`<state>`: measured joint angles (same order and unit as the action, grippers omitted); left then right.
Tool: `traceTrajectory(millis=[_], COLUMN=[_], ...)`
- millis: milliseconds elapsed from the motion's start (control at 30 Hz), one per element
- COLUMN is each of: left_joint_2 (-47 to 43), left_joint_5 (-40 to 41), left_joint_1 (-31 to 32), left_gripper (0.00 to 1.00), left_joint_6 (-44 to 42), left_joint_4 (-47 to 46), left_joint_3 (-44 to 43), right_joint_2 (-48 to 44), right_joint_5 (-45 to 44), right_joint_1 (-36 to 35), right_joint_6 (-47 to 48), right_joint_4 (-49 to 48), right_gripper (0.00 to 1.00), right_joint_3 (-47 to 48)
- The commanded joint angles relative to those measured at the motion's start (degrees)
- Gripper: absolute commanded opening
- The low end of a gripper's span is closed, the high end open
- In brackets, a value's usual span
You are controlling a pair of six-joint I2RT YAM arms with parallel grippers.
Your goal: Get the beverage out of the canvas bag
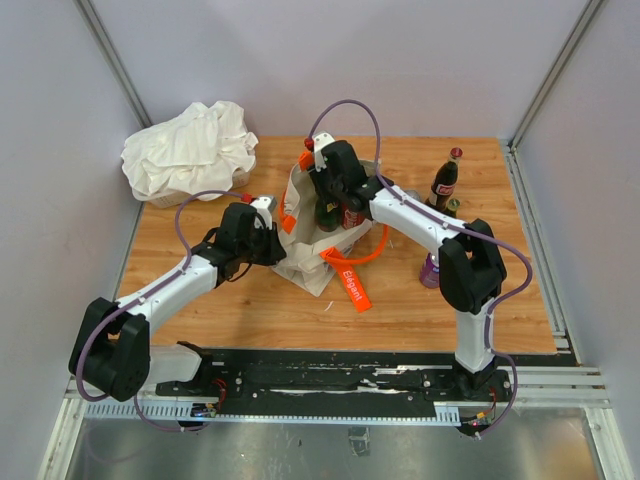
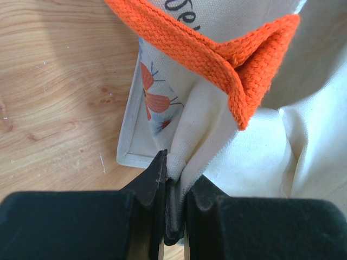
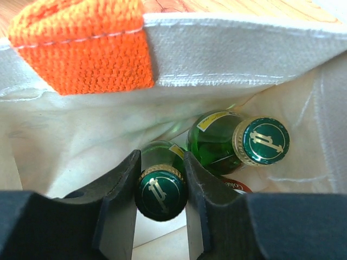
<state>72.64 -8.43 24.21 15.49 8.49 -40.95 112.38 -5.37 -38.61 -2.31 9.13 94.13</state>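
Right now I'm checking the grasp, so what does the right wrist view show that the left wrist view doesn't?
Right wrist only: two green glass bottles inside, the right tool shut on the neck of the nearer bottle. Left wrist only: the left tool pinching a fabric fold, the printed picture. Both: the cream canvas bag and its orange handle.

Cannot see below the shoulders of the nearer green bottle [image 3: 161, 192] or the farther green bottle [image 3: 233, 143] in the right wrist view, both bodies sunk in the canvas bag [image 3: 244, 54], the nearer neck masked by the fingers of the right gripper [image 3: 161, 160], and only a sliver of a red label [image 3: 236, 186] behind. Cannot follow, in the left wrist view, how deep the bag's fold runs between the pinched jaws of the left gripper [image 2: 176, 181], and lose the printed lettering at the upper edge. Cannot identify, from the top view, the purple item [image 1: 430, 270] half covered by the right arm [image 1: 465, 265].
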Motion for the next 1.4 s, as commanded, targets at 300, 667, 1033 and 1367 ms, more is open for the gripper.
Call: traceTrajectory(millis=[300,667,1033,1367], left_joint_2=[1.4,0.8,0.4,0.0], left_joint_5=[4.5,4.7,4.9,5.0], left_joint_1=[0.2,0.2,0.2,0.3], left_gripper=[0.01,0.01,0.00,0.01], left_joint_6=[-0.7,-0.5,-0.8,-0.5], left_joint_4=[0.7,0.7,1.8,3.0], left_joint_3=[0.5,0.6,0.4,0.2], right_joint_2=[-3.8,-15.8,-37.0,-47.8], right_joint_5=[0.8,1.2,-14.2,-33.1], right_joint_1=[0.3,-0.9,-5.0,-4.9], right_joint_6=[2.1,5.6,13.6,11.1], right_joint_4=[-0.3,1.3,1.4,11.9], right_gripper=[0.01,0.01,0.01,0.01], right_joint_3=[5.4,9.4,2.1,-3.0])
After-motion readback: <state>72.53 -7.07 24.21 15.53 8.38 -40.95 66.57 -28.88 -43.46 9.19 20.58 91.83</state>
